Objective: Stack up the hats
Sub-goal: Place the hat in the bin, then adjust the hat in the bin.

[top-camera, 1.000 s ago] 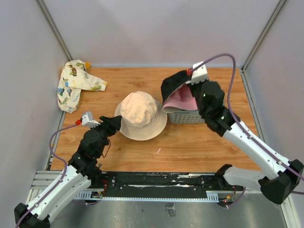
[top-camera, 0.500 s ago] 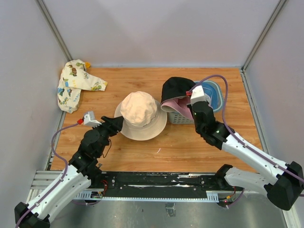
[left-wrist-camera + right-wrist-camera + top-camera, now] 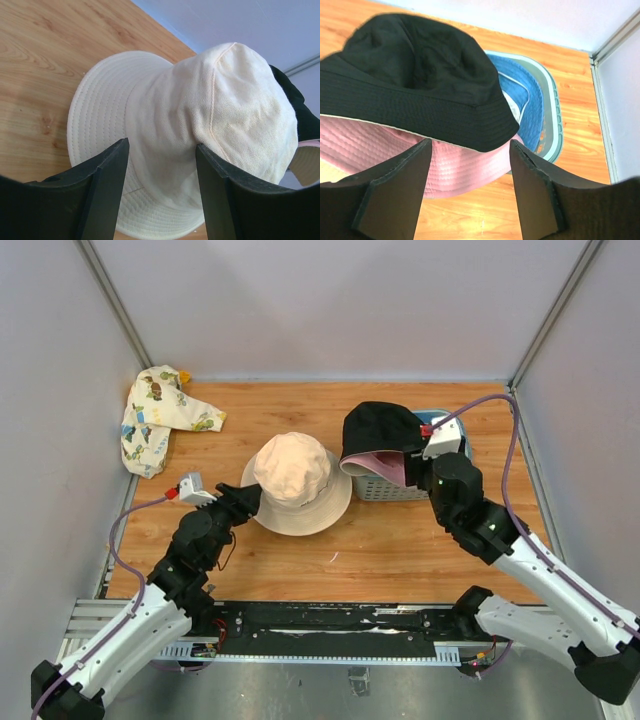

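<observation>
A cream hat (image 3: pixel 295 480) lies crown up in the middle of the wooden table. My left gripper (image 3: pixel 250 502) is at its near-left brim, open. In the left wrist view the cream hat (image 3: pixel 210 110) fills the gap between the fingers without being pinched by my left gripper (image 3: pixel 161 170). A black hat (image 3: pixel 378 428) sits on a pink hat (image 3: pixel 388 466) over the basket (image 3: pixel 385 490). My right gripper (image 3: pixel 422 464) is open just right of them. In the right wrist view the pink hat's brim (image 3: pixel 460 165) hangs ahead of the right gripper (image 3: pixel 470 155), under the black hat (image 3: pixel 415 85), with a blue hat (image 3: pixel 522 102) behind.
A patterned fabric piece (image 3: pixel 160 420) lies at the back left corner. The basket's teal rim (image 3: pixel 554 125) shows beside the blue hat. Grey walls close in the table on three sides. Bare wood lies between the cream hat and the arm bases.
My right gripper has opened and let go of the black and pink hats, which are still tipped up over the basket. The right arm drew back to the right. The left arm has not moved.
</observation>
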`<state>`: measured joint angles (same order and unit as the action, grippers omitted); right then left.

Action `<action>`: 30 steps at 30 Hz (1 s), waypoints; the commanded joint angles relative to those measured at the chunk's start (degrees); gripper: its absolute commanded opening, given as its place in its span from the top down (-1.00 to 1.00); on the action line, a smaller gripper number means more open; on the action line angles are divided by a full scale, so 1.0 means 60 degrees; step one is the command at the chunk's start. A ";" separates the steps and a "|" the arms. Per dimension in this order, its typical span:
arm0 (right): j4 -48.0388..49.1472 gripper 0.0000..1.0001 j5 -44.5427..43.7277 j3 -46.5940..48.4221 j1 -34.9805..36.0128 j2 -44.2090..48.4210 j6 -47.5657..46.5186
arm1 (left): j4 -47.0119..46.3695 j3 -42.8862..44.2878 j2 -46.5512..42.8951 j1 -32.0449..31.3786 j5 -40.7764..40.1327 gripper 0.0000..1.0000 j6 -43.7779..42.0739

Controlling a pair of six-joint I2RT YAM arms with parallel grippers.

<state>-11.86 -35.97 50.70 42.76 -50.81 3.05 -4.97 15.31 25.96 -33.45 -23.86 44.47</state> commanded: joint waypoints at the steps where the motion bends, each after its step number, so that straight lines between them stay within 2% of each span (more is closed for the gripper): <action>1: -0.0090 -0.32 0.0358 0.0586 0.0127 0.0463 0.0323 | -0.0414 0.0221 0.0118 0.0040 -0.0055 -0.20 -0.0317; 4: 0.0227 -0.39 0.0392 0.1016 0.0115 0.0222 0.0243 | -0.0456 0.0281 0.0204 0.0041 -0.0030 -0.20 -0.0358; 8: 0.0315 -0.50 0.0424 0.2194 -0.0001 -0.0894 0.0130 | -0.0416 0.0412 0.0259 0.0049 0.0036 -0.20 -0.0444; 15: -0.1183 -0.63 0.2558 0.5304 -0.2119 -0.3982 0.1265 | -0.0277 0.0672 0.0284 0.0038 0.0175 -0.20 -0.0820; 21: -0.2493 -0.69 0.3931 0.7471 -0.3197 -0.6455 0.1665 | -0.0175 0.0807 0.0387 0.0040 0.0298 -0.20 -0.1047; 24: -0.2812 -0.70 0.4254 0.7763 -0.3479 -0.7105 0.1825 | -0.0180 0.0838 0.0432 0.0043 0.0329 -0.20 -0.1131; 30: -0.2718 -0.66 0.4853 0.7293 -0.3813 -0.7656 0.2086 | -0.0274 0.0729 0.0506 0.0048 0.0347 -0.20 -0.1164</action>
<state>-26.68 -10.72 94.91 21.15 -96.49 13.34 -5.45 18.55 28.71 -33.45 -22.20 38.74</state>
